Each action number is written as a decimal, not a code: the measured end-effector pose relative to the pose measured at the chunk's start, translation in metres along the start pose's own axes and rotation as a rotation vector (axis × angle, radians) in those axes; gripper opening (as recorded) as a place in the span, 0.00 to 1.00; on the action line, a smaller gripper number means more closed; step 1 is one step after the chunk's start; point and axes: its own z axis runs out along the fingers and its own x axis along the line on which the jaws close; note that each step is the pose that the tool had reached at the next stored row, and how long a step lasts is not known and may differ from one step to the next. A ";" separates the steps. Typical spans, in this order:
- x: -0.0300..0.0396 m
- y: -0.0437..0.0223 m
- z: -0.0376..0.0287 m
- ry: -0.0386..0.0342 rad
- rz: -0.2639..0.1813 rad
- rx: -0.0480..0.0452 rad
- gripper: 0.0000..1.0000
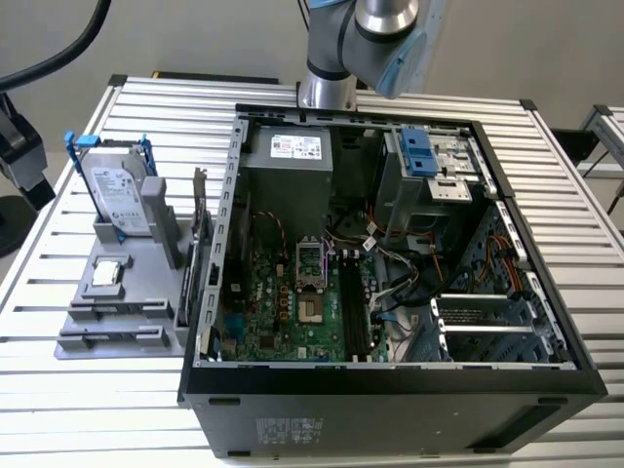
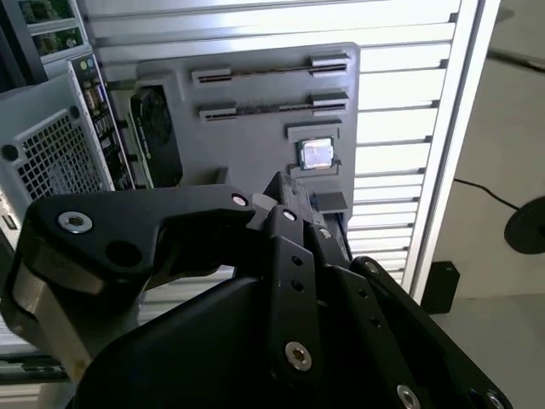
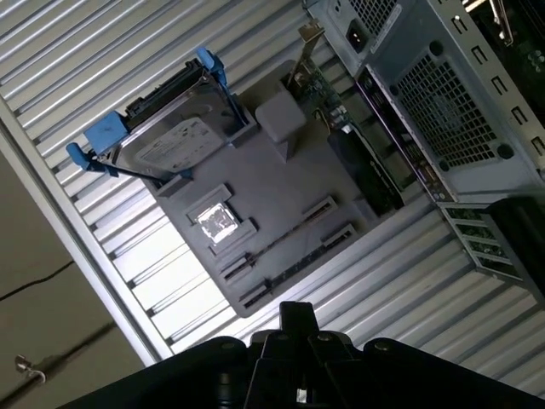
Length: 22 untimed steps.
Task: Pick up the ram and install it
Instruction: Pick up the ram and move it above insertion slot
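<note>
Two ram sticks stand on edge in the slotted holders of a grey fixture (image 1: 127, 292) on the table, at the exterior view's left of the open computer case (image 1: 390, 244). The ram (image 1: 112, 312) shows as thin dark strips in both wrist views (image 2: 255, 74) (image 3: 281, 241). My gripper (image 3: 295, 319) is black, holds nothing that I can see, and hangs well above the fixture, apart from the sticks. Its body (image 2: 285, 200) covers the near part of the second wrist view. The arm's grey joint (image 1: 375, 29) stands behind the case.
On the same fixture stand a silver hard drive (image 1: 117, 190) in a blue-handled bracket and a small square processor chip (image 1: 107, 273). A dark card (image 2: 157, 136) leans between fixture and case. The motherboard (image 1: 292, 302) lies open inside the case. The slatted table's edge (image 3: 102, 281) runs beside the fixture.
</note>
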 end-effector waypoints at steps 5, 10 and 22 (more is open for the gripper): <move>0.0006 -0.0004 0.0000 -0.0012 0.024 -0.0004 0.00; 0.0012 -0.0009 0.0000 -0.0025 0.050 -0.0008 0.00; 0.0024 -0.0017 -0.0001 -0.0059 0.118 -0.0020 0.00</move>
